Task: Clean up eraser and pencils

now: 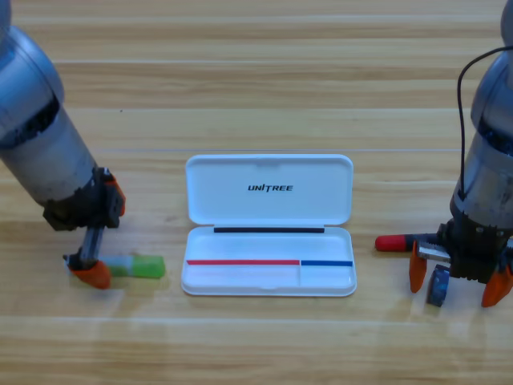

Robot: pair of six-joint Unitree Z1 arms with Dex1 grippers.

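Observation:
The green pencil (138, 267) lies flat on the table left of the white case (240, 279), its whitish end touching the lower orange jaw of my left gripper (103, 237). That gripper is open, its other jaw raised well above the stick. On the right, the small dark eraser (438, 286) stands on the table between the spread orange jaws of my right gripper (457, 281), which is open around it. The black marker with the red cap (394, 242) lies just left of that gripper, its far end hidden beneath it.
The white case lies open at the table's middle, lid (268, 188) folded back, its tray holding none of the loose items. A black cable (463, 104) runs along the right arm.

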